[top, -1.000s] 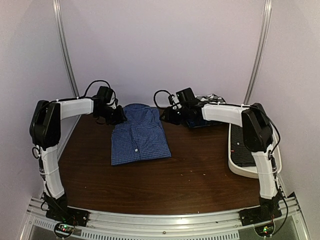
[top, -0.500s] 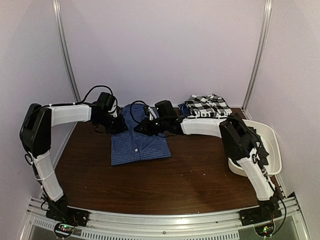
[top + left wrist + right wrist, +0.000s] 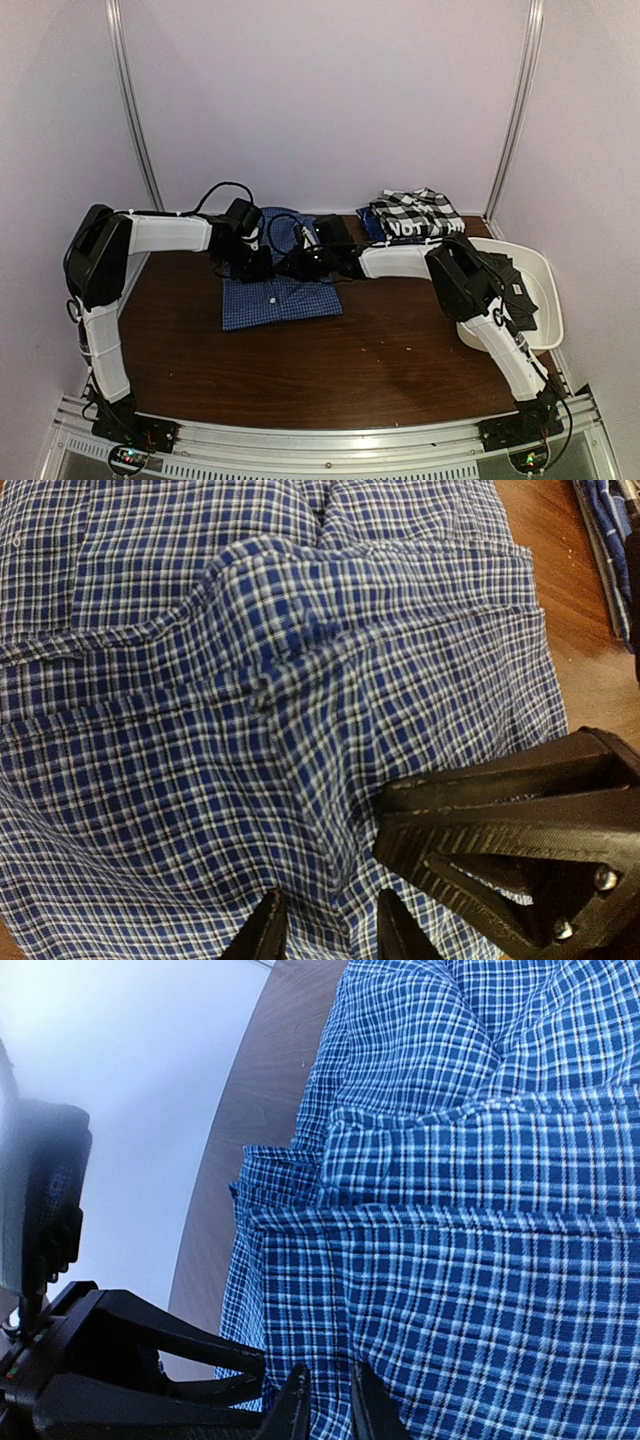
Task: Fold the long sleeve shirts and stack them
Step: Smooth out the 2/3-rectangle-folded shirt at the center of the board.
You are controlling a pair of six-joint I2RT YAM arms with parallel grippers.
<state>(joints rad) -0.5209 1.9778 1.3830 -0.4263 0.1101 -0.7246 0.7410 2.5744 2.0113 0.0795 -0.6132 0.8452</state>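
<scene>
The blue-and-white fine-check shirt [image 3: 283, 296] lies folded on the brown table, left of middle. Both grippers meet over its far half. My left gripper [image 3: 252, 264] has its fingertips still apart over a raised ridge of that cloth in the left wrist view [image 3: 330, 935]. My right gripper [image 3: 303, 262] is closed narrowly on the same shirt [image 3: 480, 1260], right beside the left one. Its black fingers [image 3: 480, 820] show in the left wrist view. The black-and-white large-check shirt [image 3: 415, 211] lies on the dark blue "NOT" shirt [image 3: 408, 229] at the back right.
A white plastic tub [image 3: 545, 290] with dark cloth in it stands at the right edge, partly behind the right arm. Pale walls close the back and sides. Bare brown table [image 3: 330, 360] lies in front of the shirt.
My right gripper has swung left from the right edge of the blue check shirt toward its middle. My left gripper has moved right from the shirt's far-left corner toward its middle. The cloth between them has bunched.
</scene>
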